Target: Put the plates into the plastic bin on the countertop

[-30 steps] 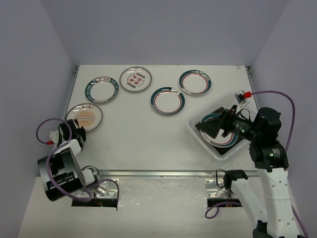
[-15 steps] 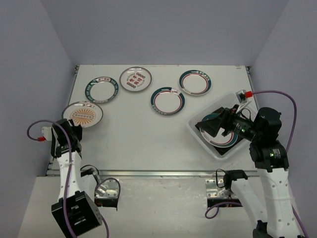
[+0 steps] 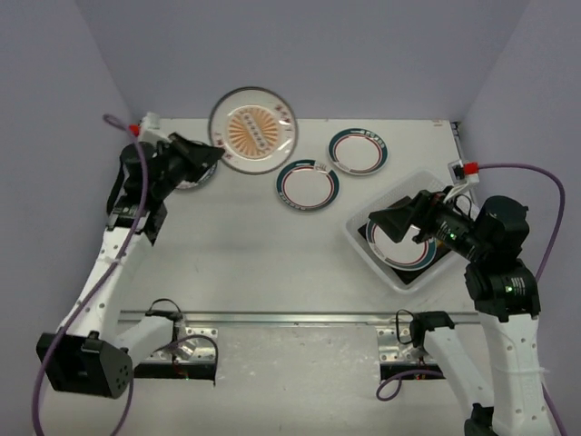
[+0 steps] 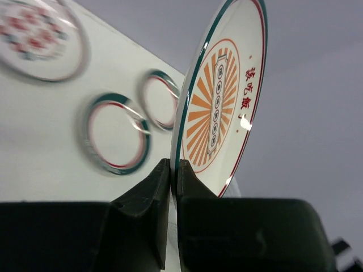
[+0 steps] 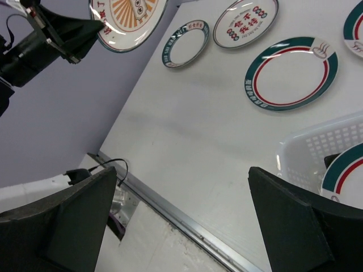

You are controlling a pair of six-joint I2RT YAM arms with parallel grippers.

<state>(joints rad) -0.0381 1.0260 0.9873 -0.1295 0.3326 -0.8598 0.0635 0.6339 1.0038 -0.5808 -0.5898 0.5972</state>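
My left gripper (image 3: 207,154) is shut on the rim of a round white plate with an orange sunburst (image 3: 253,129), held high and tilted over the far left of the countertop (image 3: 245,245). In the left wrist view the fingers (image 4: 153,190) pinch the plate's edge (image 4: 218,102). Two teal-red rimmed plates (image 3: 308,185) (image 3: 358,150) lie on the countertop. The plastic bin (image 3: 363,243) at the right holds a teal-red plate (image 3: 406,253). My right gripper (image 3: 399,222) hangs open and empty above the bin. The right wrist view shows the held plate (image 5: 127,17) and the bin (image 5: 312,150).
A red-motif plate (image 5: 249,22) and a teal-rimmed plate (image 5: 184,44) lie at the far left, partly hidden in the top view by the held plate and my left arm. A metal front edge (image 3: 290,318) borders the countertop. Grey walls stand on three sides.
My left arm has swung from the near left to the far left, lifting the sunburst plate off the countertop. My right gripper has shifted slightly right over the bin.
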